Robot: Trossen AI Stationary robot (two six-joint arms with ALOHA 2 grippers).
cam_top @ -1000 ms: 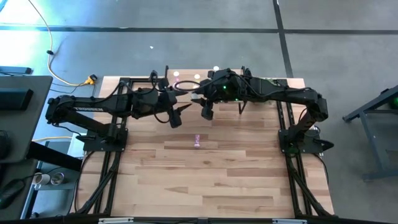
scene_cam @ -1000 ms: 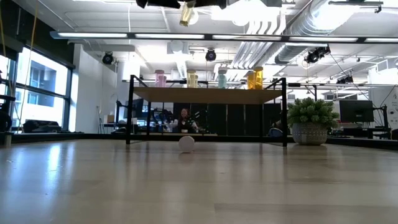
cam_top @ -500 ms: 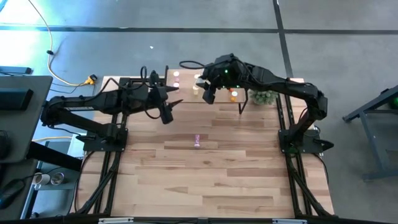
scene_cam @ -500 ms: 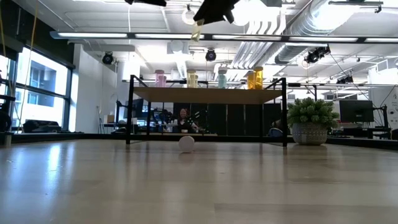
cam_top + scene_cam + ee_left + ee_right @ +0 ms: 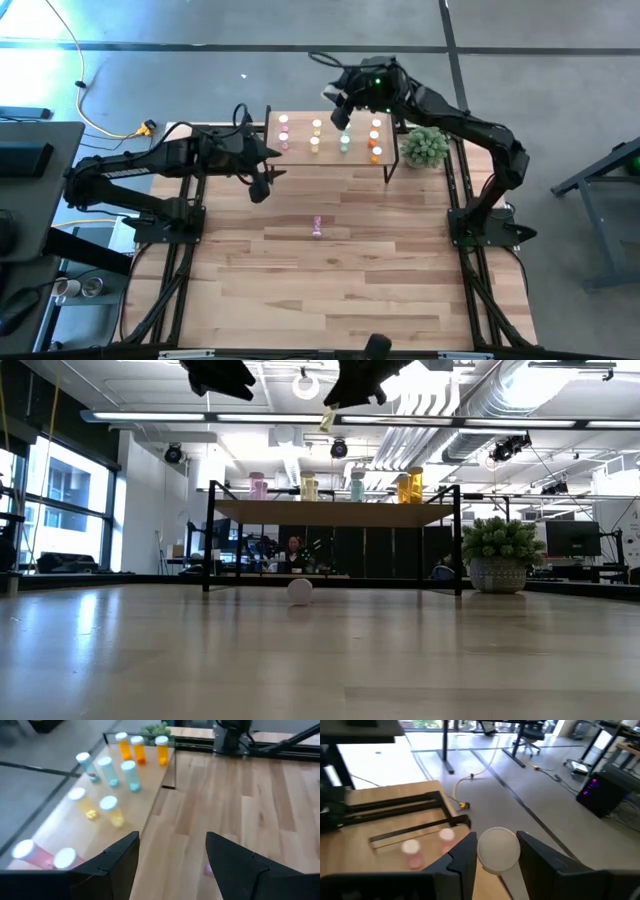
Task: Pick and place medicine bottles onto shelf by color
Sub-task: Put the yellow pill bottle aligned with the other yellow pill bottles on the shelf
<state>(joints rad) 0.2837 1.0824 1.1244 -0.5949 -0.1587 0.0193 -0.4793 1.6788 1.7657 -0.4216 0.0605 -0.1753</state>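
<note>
Right gripper (image 5: pixel 340 103): raised above the far edge of the shelf, over its middle; fingers clamped on a bottle whose white cap (image 5: pixel 498 849) fills the gap between them in the right wrist view.
Held bottle (image 5: pixel 327 420): yellowish body, hanging tilted under the right gripper, well above the shelf top and just beyond the yellow pair.
Left gripper (image 5: pixel 262 185): over the table just in front of the shelf's left corner; fingers (image 5: pixel 112 862) spread apart with nothing between them.
Shelf (image 5: pixel 329 160): light-wood board on black legs at the table's far edge, directly below the right gripper and just beyond the left one.
Bottles on shelf: ten, in four colour groups running away from the left gripper's side.
Pink pair (image 5: pixel 283 132): nearest the left gripper, at the shelf's left end.
Yellow pair (image 5: pixel 316 135): next along, nearly below the right gripper.
Green trio (image 5: pixel 345 134): right of the yellow ones, also close under the right gripper.
Orange trio (image 5: pixel 376 143): at the shelf's right end, farthest from the left gripper.
Loose pink bottle (image 5: pixel 317 227): lying on its side on the tabletop (image 5: pixel 350 280), nearer than the left gripper and to its right, well apart from the shelf.
Potted plant (image 5: pixel 425 147): just beside the shelf's right end, right of the right gripper.
</note>
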